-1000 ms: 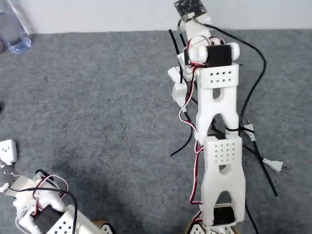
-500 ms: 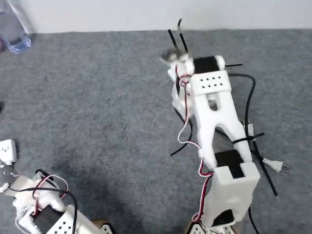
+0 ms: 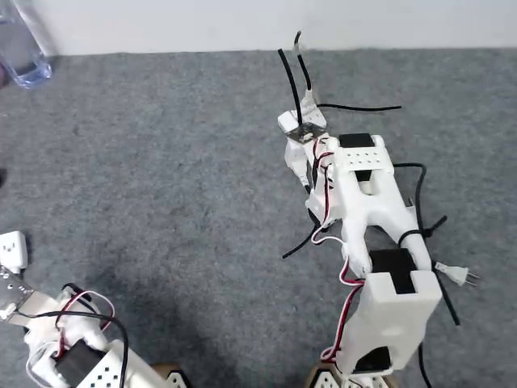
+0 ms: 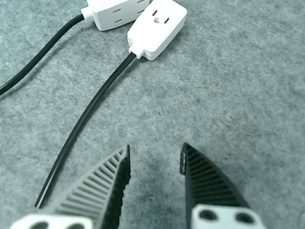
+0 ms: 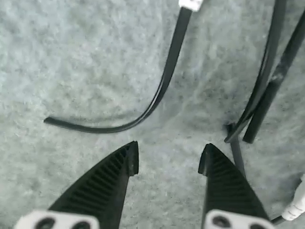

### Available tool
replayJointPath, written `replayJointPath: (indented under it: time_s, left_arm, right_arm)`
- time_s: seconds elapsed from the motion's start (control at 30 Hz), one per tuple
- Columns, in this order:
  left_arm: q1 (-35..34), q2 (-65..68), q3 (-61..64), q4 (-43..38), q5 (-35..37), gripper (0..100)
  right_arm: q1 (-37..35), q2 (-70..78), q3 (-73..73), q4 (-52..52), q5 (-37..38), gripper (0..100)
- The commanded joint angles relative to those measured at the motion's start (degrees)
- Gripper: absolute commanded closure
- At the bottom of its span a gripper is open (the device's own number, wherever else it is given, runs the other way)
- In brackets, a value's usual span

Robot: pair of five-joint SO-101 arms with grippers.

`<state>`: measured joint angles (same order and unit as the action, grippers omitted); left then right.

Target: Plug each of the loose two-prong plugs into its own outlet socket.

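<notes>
High view first: the right arm (image 3: pixel 380 242) stretches up the grey carpet (image 3: pixel 161 162), its far end over a white outlet socket (image 3: pixel 292 123), and a second socket (image 3: pixel 297 166) is tucked just beside the arm. A loose two-prong plug (image 3: pixel 455 275) lies untouched on the carpet near the arm's lower section. The right gripper (image 5: pixel 167 157) has its jaws apart and empty, with black cords (image 5: pixel 167 71) beyond them. Well apart from that arm, the left gripper (image 4: pixel 155 152) is spread and empty too, facing a pair of white sockets (image 4: pixel 157 26).
</notes>
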<state>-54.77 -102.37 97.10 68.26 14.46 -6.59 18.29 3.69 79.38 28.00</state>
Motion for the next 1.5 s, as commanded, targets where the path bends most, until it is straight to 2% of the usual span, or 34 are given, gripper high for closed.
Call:
replayJointPath:
  time_s: [0.0,0.17,0.63,0.7,0.83,1.03,1.23,1.4,1.47]
  left_arm:
    - [0.0,-0.4,-0.6,0.1,-0.4,83]
    - [0.0,-0.4,-0.6,0.2,-0.4,83]
    - [0.0,-0.4,-0.6,0.4,-0.4,83]
    - [0.0,-0.4,-0.6,0.4,-0.4,83]
    - [0.0,-0.4,-0.6,0.4,-0.4,83]
    - [0.0,-0.4,-0.6,0.4,-0.4,83]
    - [0.0,-0.4,-0.6,0.4,-0.4,83]
    - [0.0,-0.3,-0.6,0.4,-0.4,83]
    - [0.0,-0.3,-0.6,0.4,-0.4,83]
  right_arm:
    - [-1.6,-3.5,-1.6,0.0,0.8,79.0]
    - [-4.1,-3.3,0.7,-3.0,0.7,79.0]
    - [-4.2,4.3,3.1,-10.6,0.9,79.1]
    - [-4.7,4.3,3.1,-11.4,0.9,82.1]
    - [-6.6,4.3,3.1,-12.6,6.2,98.8]
    - [-9.5,4.2,2.8,-12.6,8.9,99.1]
    - [-11.1,4.3,-5.0,-12.4,9.1,99.0]
    - [-11.6,4.3,-10.6,-12.5,14.2,99.0]
    - [-11.2,4.3,-12.7,-12.7,14.0,99.0]
